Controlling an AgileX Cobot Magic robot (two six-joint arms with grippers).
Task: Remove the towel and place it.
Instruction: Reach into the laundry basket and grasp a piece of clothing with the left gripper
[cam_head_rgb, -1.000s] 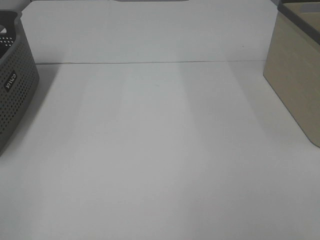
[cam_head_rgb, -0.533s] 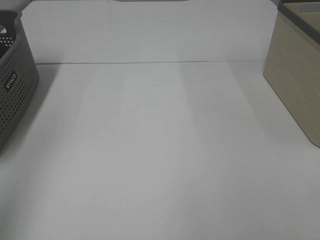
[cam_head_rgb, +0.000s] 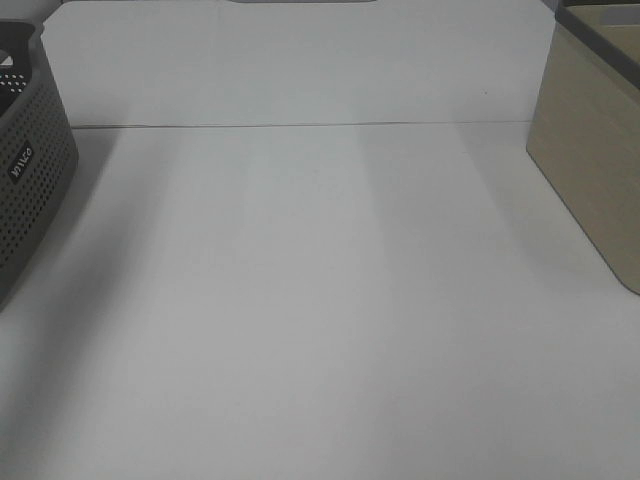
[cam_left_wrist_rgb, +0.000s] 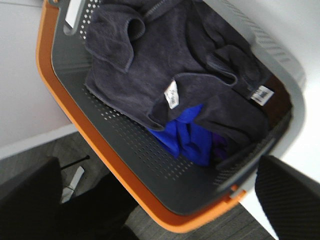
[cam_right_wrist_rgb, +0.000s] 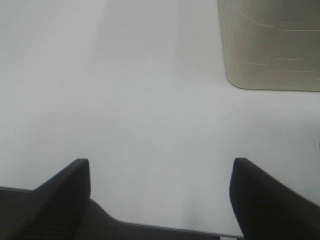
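Note:
The dark navy-black towel (cam_left_wrist_rgb: 165, 60) lies crumpled in the grey perforated basket (cam_left_wrist_rgb: 125, 150) with an orange rim, on top of a blue cloth (cam_left_wrist_rgb: 187, 137). Two white labels show on the towel. My left gripper (cam_left_wrist_rgb: 160, 200) hovers open above the basket, one finger (cam_left_wrist_rgb: 287, 195) at each side of the view, touching nothing. My right gripper (cam_right_wrist_rgb: 160, 192) is open and empty over the bare white table (cam_right_wrist_rgb: 150, 100). In the exterior high view only the basket's side (cam_head_rgb: 25, 190) shows at the left edge; towel and grippers are out of view there.
A beige box (cam_head_rgb: 595, 160) stands at the table's right edge and also shows in the right wrist view (cam_right_wrist_rgb: 270, 45). A seam crosses the white table (cam_head_rgb: 320, 300) at the back. Dark floor (cam_left_wrist_rgb: 90, 165) lies beside the basket.

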